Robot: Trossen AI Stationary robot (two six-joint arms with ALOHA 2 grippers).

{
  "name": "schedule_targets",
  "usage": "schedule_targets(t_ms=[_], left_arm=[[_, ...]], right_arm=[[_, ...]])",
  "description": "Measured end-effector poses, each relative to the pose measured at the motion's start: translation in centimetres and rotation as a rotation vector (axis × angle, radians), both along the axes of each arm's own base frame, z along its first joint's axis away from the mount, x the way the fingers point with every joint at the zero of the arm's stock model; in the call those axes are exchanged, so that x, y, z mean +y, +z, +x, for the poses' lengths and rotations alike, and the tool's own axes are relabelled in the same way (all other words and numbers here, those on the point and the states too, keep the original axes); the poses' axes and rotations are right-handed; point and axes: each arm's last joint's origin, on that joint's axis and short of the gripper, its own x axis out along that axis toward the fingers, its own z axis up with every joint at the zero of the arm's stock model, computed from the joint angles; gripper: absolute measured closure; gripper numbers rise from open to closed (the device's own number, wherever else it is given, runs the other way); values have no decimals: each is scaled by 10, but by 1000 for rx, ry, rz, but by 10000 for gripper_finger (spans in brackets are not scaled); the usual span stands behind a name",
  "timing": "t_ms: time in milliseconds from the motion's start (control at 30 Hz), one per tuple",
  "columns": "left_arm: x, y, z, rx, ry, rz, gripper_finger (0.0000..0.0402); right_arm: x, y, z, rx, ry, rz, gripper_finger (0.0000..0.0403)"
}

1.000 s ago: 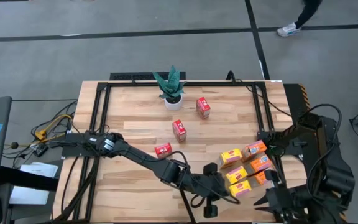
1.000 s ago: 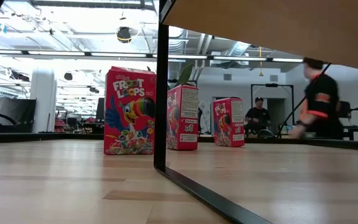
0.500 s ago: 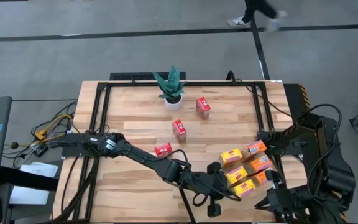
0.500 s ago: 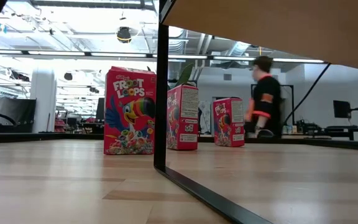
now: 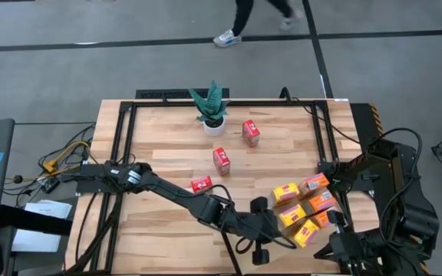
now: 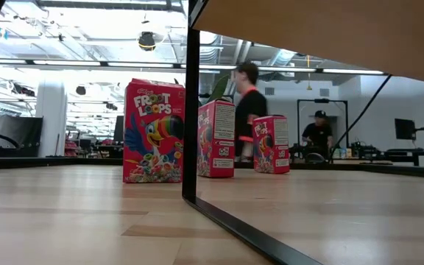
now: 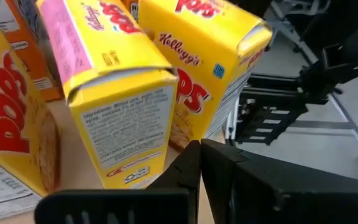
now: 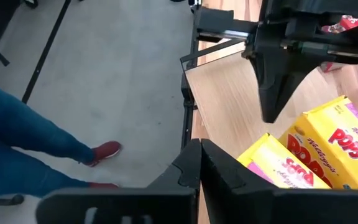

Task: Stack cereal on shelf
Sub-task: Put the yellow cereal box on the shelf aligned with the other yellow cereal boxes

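Several yellow and orange cereal boxes (image 5: 314, 184) stand in a group on the shelf (image 8: 225, 106), a pale board with a dark edge, at the near right. My left gripper (image 5: 277, 228) is shut and reaches in from the left, its tips between two yellow boxes (image 7: 120, 106) and at the nearest yellow box (image 5: 306, 232). Three red cereal boxes (image 5: 221, 159) are on the table's middle; all stand upright. My right gripper (image 8: 201, 149) is shut and hangs off the shelf's near right corner, touching nothing. My left gripper has its shut fingertips (image 7: 194, 152) against the lower part of the nearest yellow box's printed face (image 7: 188, 127), coming from the table's left and slanting a little down. The box stands on the shelf, turned askew to its neighbours.
A green potted plant (image 5: 212, 107) stands at the far middle. A black frame (image 5: 125, 153) runs round the tabletop. In the low view the shelf's underside (image 6: 308, 29) and a dark post (image 6: 190, 110) stand beside the red boxes. People move about beyond the table.
The nearest yellow box has slid a little toward the table's right edge and turned, nudged by my shut left gripper, which went toward it and came back. The other boxes stay put. A person has walked leftward across the floor beyond the far edge.
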Motion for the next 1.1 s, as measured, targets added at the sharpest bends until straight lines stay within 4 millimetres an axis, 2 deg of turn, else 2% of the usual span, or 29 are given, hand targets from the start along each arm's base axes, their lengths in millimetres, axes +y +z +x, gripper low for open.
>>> schedule_targets(t_ms=[167, 433, 667, 867, 1000, 1100], left_arm=[[0, 0, 0, -8, 9, 47, 401], [12, 0, 6, -33, 69, 116, 401], [18, 0, 7, -18, 74, 119, 401], [5, 5, -5, 21, 31, 74, 401], [-11, 8, -10, -6, -68, 50, 401], [-16, 7, -14, 12, -63, 51, 401]], right_arm=[[0, 0, 0, 0, -2, -1, 368], [0, 0, 0, -1, -2, -5, 384], [0, 0, 0, -1, -3, -4, 367], [0, -2, 0, 8, -14, 1, 370], [5, -17, 2, 51, 4, -63, 387], [6, -21, 3, 82, 16, -66, 396]])
